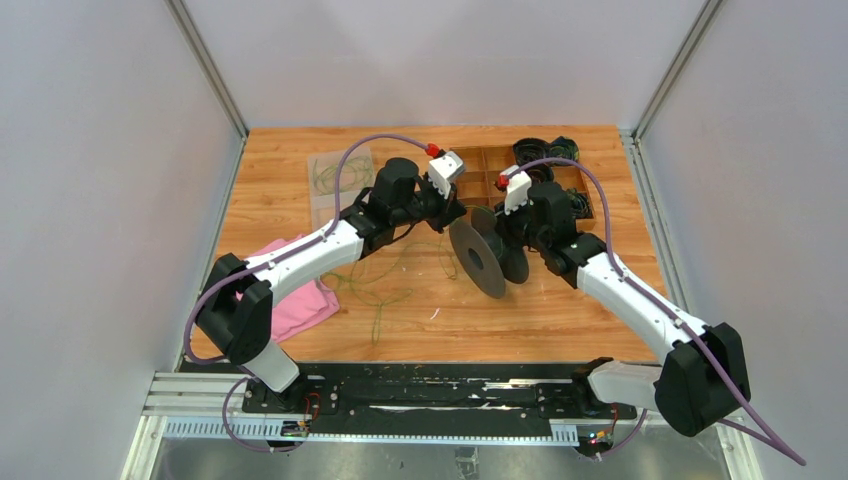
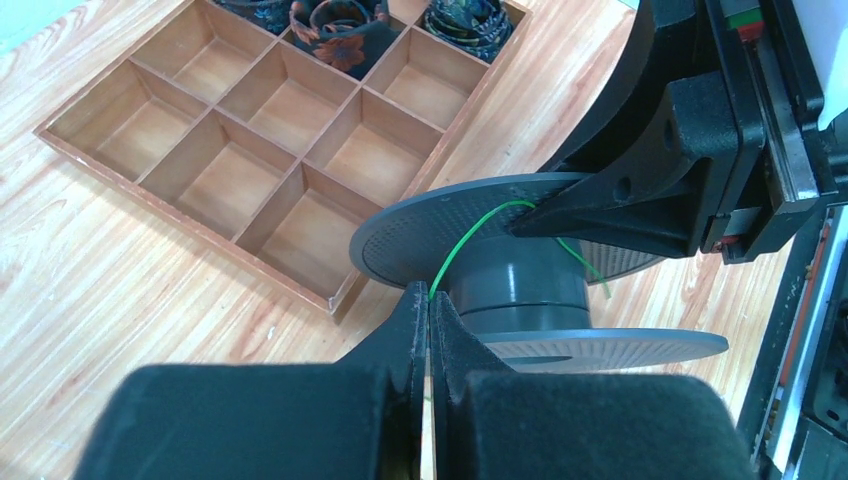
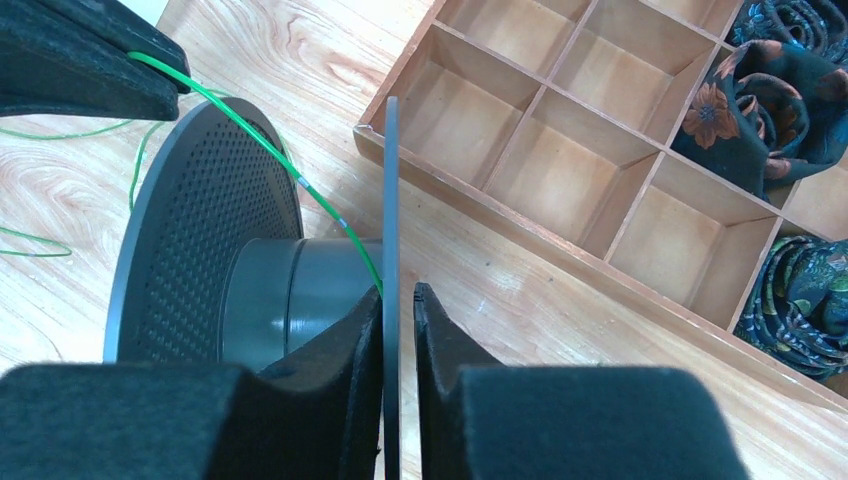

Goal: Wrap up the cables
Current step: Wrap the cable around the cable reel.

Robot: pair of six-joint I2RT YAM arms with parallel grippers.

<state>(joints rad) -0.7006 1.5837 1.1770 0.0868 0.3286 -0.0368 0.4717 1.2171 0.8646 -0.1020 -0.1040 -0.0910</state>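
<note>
A thin green cable runs from my left gripper, shut on it, to my right gripper at one flange of the dark grey spool. In the right wrist view that cable slants from the left fingers down to the right gripper's left finger. My right gripper straddles the thin flange; one finger touches it, and a narrow gap shows on the other side. From above, the spool stands on edge between both grippers, and more loose cables lie on the table.
A wooden compartment tray sits behind the spool, with patterned fabric rolls in its far cells. A clear bag of cable lies at the back left and a pink cloth under the left arm.
</note>
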